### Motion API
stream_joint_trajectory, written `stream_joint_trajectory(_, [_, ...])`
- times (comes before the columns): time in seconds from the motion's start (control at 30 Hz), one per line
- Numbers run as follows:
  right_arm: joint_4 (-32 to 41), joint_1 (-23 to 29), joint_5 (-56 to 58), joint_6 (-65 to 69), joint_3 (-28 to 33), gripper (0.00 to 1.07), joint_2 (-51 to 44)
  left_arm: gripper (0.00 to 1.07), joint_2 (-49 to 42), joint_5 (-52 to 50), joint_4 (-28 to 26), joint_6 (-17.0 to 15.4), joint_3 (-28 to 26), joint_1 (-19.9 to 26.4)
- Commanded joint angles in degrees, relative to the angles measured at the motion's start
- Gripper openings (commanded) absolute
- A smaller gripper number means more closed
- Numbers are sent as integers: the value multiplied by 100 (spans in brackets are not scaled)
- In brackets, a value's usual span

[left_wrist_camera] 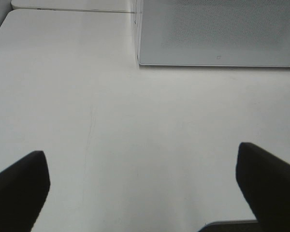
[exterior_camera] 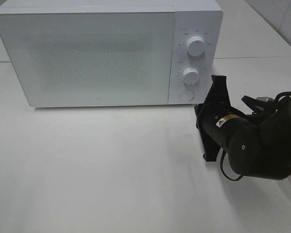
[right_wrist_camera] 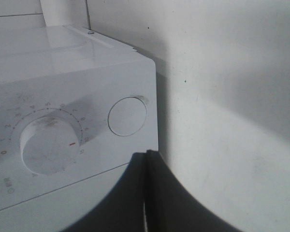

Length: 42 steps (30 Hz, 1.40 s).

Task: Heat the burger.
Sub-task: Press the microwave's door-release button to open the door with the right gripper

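Closest in, the left gripper [left_wrist_camera: 140, 152] hung over bare table [left_wrist_camera: 135, 96] with its fingers [left_wrist_camera: 19, 188] spread wide open, holding nothing. Further along, the right gripper [right_wrist_camera: 147, 162] had its fingers pinched shut, tip just beside the round button [right_wrist_camera: 127, 116] below the lower dial [exterior_camera: 190, 74] on the microwave [exterior_camera: 87, 53]. Its door was closed and the burger didn't show in any view, so can't tell where it sat
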Motion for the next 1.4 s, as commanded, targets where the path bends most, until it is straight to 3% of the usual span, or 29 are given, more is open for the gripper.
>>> stream_joint_trajectory(0.03, [-155,-86,126,6,-206,0,92,101,-132,-92,0,6,11,-23])
stream_joint_trajectory(0.53, [-659,-550,401,-34,-1163,0,688,101,-132,-92,0,6,11,-23])
stream_joint_trajectory(1.4, [-773,-859,567,-97,-1902,0,1186,101,-132,-92,0,6,11,-23])
